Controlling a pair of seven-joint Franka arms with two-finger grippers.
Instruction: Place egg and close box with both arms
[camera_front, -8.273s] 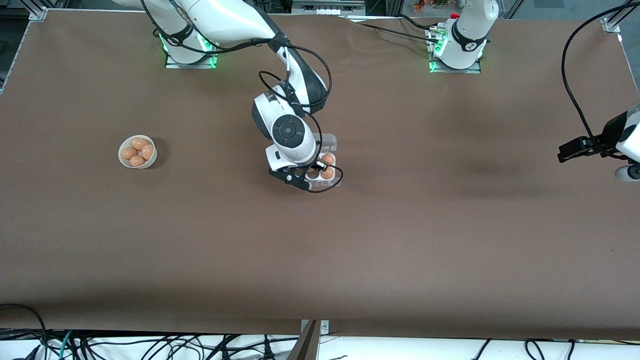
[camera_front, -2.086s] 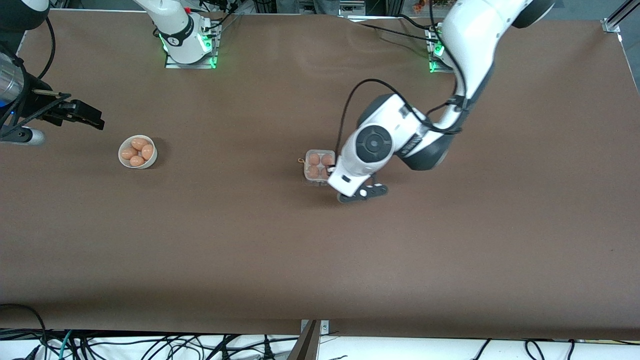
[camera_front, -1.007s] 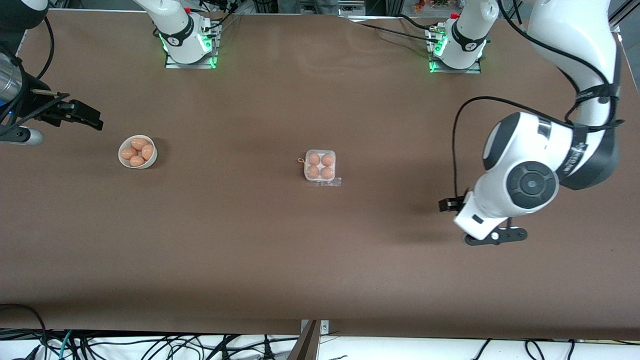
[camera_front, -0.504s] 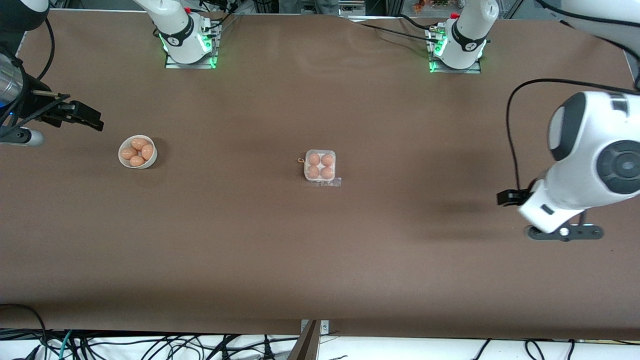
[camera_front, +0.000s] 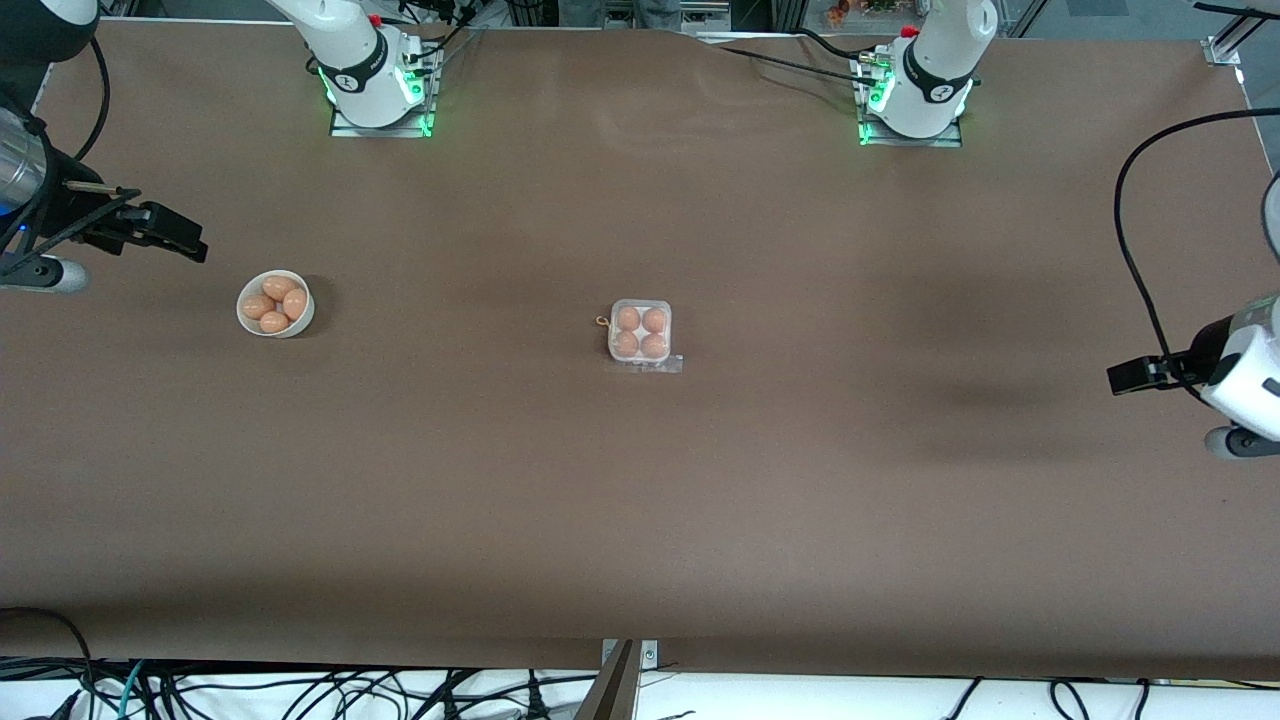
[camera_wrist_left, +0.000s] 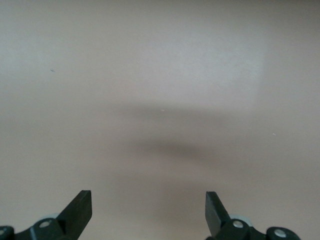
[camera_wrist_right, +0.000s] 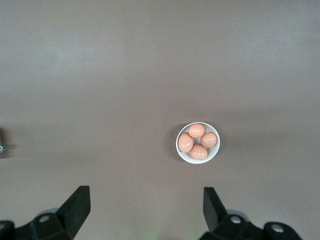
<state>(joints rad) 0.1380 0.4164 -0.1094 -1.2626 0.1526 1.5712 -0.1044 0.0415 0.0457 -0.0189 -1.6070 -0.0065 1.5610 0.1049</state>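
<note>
Over bare brown table (camera_front: 800, 480), left gripper (camera_wrist_left: 148, 212) and right gripper (camera_wrist_right: 146, 210) hang spread wide, holding nothing.

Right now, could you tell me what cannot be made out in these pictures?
- Small square egg carton with clear lid: front view, too small to tell whether it is latched.
- Left arm: cut off by the front view's edge.
- Right arm: partly cut off in front view.

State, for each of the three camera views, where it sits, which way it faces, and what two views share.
Front view: high across the table, facing both arm bases; shows the box and bowl.
Left wrist view: on the left arm, facing bare table; left gripper open.
Right wrist view: on the right arm, facing down; right gripper open.
Shared: front and right wrist views show the bowl.
</note>
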